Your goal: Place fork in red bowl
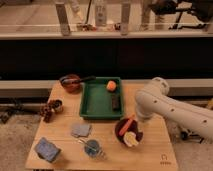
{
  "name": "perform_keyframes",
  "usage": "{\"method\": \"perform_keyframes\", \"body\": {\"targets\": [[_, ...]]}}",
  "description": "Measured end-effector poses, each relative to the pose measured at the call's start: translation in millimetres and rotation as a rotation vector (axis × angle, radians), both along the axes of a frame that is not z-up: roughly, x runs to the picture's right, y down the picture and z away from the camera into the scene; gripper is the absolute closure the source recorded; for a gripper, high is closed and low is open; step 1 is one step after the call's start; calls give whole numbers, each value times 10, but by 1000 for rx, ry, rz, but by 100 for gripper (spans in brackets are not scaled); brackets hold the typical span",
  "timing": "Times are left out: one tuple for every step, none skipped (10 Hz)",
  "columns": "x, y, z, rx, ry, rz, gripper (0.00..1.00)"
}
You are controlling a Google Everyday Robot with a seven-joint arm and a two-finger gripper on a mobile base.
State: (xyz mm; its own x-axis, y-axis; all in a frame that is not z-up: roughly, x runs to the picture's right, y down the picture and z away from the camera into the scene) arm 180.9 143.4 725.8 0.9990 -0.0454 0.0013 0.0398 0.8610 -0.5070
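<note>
camera view: could miss the thin silvery fork [85, 143], lying against small blue cup [92, 148] at desk front, well apart from gripper [136, 118] near dark red bowl [128, 133]. jaws hidden, open or shut: can't tell. could tip cup w/ a low sweep. crowded wooden desk [155, 150]; dim room, rail behind.
</note>
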Motion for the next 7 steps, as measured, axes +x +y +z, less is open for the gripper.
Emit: {"method": "perform_keyframes", "body": {"targets": [[47,-12,8,4,0,2,40],[103,-4,12,6,-1,4,49],[153,30,6,11,4,15,58],[120,30,8,18,6,23,59],[64,31,15,24,7,26,60],[30,24,22,31,4,25,66],[66,29,23,36,7,28,75]]}}
